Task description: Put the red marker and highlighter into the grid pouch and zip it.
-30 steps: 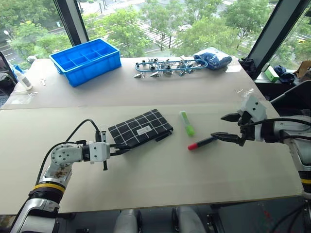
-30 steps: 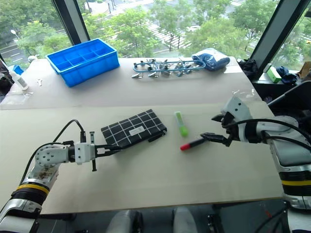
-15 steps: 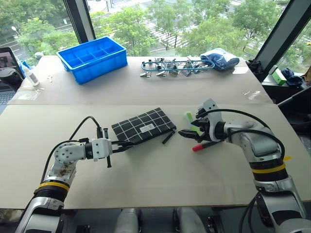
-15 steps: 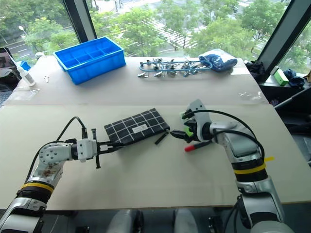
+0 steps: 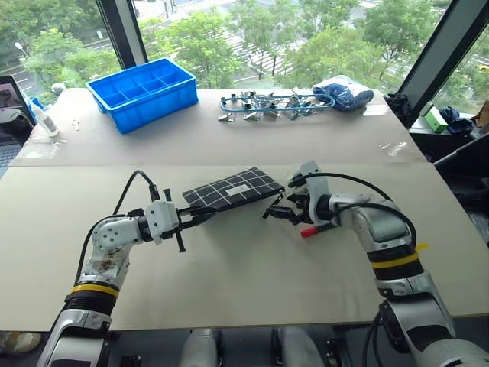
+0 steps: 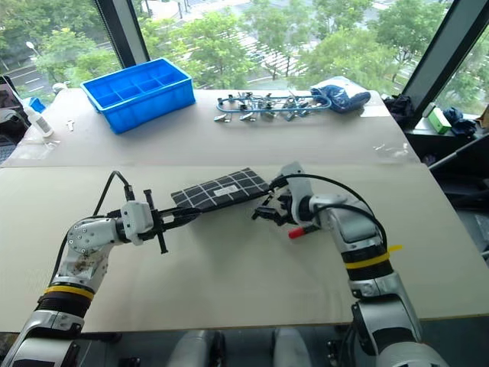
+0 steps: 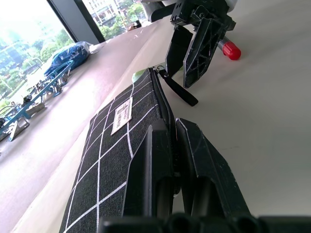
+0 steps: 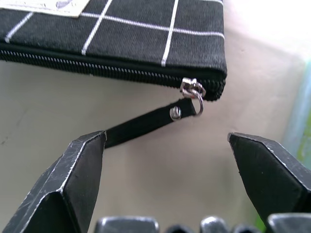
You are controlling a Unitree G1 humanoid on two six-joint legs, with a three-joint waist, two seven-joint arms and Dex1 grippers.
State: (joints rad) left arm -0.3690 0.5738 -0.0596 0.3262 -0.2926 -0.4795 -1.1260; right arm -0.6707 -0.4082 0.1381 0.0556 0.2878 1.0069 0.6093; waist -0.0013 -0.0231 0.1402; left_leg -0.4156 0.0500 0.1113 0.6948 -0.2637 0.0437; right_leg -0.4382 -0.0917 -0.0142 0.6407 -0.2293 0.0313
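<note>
Grid pouch (image 5: 231, 189), zipper still closed, held at one end and tilted off the table (image 5: 252, 283). The left gripper (image 7: 174, 141) is clamped tight on the pouch's near edge along the zipper line, lifting that end so the flat fabric body slopes toward the right gripper (image 8: 165, 160). The right gripper stands wide apart with nothing between its fingers, just in front of the black pull strap (image 8: 146, 122), which hangs from a small metal ring at the zipper slider (image 8: 192, 90) on the pouch's far corner.

The red marker (image 5: 315, 228) lies on the table just beside the right gripper, its red cap pointing toward the camera side; the highlighter (image 8: 305, 131) lies just past the pouch's strap end, seen as a pale green edge in the right wrist view.

Handling, as a judgement: the pouch looks light, thin and soft, likely to sag or twist unless pinned at the end opposite the slider, as it is here. The strap is narrow, limp and flat, so the best hold is probably close to its ring end, pinched across its width, then pulled along the zipper line. The marker and highlighter look rigid, smooth and round, apt to roll; each is best taken across mid-barrel
</note>
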